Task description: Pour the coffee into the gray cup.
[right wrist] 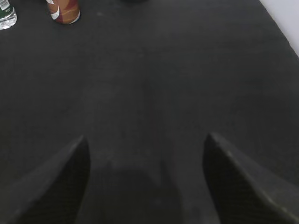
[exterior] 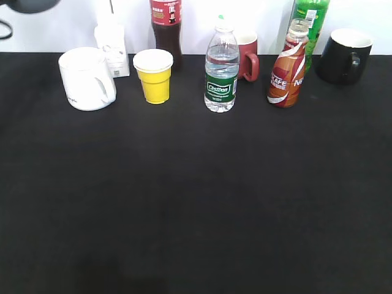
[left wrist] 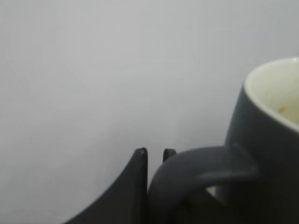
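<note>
Left gripper (left wrist: 155, 156) clamped on the gray cup's (left wrist: 261, 154) loop handle, cup lifted against a plain pale wall, pale inside showing; in the exterior view only a dark edge at the top left corner. Right gripper (right wrist: 145, 147) spread wide, holding nothing, over bare black table (exterior: 196, 202). Coffee (exterior: 286, 75) upright at back right, just beside a green bottle (exterior: 310, 21), near the water bottle (exterior: 220, 70).
</note>
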Controlling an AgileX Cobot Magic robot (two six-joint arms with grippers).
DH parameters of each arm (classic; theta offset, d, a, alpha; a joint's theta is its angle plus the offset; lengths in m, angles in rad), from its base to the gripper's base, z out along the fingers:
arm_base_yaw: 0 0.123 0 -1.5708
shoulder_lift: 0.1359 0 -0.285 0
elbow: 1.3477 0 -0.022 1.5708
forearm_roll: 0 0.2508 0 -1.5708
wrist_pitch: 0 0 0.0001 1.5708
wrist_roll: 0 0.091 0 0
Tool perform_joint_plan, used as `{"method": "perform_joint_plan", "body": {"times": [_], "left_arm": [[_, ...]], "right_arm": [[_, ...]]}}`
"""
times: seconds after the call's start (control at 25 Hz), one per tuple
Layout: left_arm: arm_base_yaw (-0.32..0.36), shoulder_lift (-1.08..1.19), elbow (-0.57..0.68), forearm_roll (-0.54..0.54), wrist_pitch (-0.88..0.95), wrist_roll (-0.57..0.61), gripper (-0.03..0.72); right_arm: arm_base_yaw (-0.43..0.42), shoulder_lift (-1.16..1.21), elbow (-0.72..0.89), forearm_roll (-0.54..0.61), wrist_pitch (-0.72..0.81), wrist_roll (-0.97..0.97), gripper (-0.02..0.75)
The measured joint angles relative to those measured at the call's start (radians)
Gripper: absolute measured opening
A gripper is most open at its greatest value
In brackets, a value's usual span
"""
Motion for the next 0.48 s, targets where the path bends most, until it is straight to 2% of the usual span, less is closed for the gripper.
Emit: {"method": "perform_joint_plan", "body": {"times": [0.24,0.48], "left_arm": [[-0.148,-0.284,0.277,0.005,0.012,0.001,0.066],[-0.361,-0.424,0.384,0.017,0.107,0.002,0.066]], "right_arm": [[0.000,0.000,0.000,0.000,0.000,0.000,0.589],[0.000,0.000,0.000,0.000,0.000,0.000,0.589]]}}
